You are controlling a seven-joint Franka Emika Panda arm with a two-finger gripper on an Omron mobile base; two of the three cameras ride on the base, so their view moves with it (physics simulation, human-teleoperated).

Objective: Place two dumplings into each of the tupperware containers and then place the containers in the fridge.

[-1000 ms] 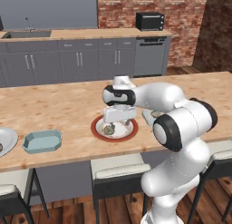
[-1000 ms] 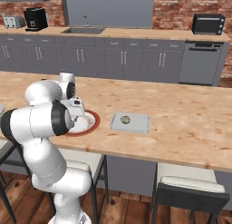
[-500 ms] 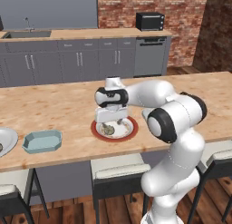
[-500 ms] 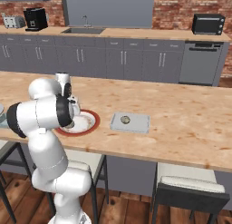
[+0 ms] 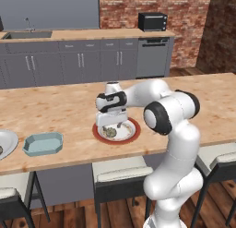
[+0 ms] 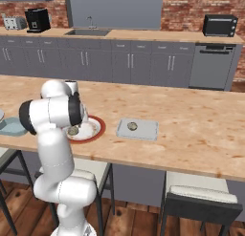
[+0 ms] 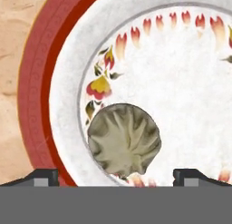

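- red-rimmed round plate on the wooden island counter, carrying a tan pleated dumpling near its left edge in the hand view.
- seen there with the gripper right above that dumpling, dark fingertips spread wide on either side, released, clasping nothing.
- from the left base view, gripper pointing straight down over the plate, same dumpling just beneath, no visible contact.
- light blue oblong tupperware container left of the plate, apart from it, close to the counter's near edge; contents hard to tell.
- plain grey round plate at the far left edge, partly cut off.
- from the right base view, pale grey-white squarish tupperware container right of the red-rimmed plate, with one dumpling lying inside.
- another dumpling showing on the plate beside the white arm.
- grey cabinets, sink and black microwave along the brick back wall, well behind the island.
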